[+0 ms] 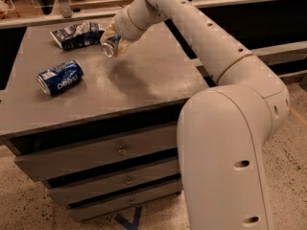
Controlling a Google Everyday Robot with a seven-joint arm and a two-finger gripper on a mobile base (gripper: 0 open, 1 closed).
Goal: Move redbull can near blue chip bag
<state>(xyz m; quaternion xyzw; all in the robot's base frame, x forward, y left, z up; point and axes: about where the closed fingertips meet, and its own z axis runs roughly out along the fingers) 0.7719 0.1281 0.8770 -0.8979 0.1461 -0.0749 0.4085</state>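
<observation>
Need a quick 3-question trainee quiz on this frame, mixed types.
1. True or false: the tool, above the far part of the table, holds the redbull can.
2. The blue chip bag lies: A) in a drawer B) on the table near its far edge C) on the floor.
3. Fill in: the Pepsi can lies on its ____.
Key: 1 true; 2 B; 3 side.
</observation>
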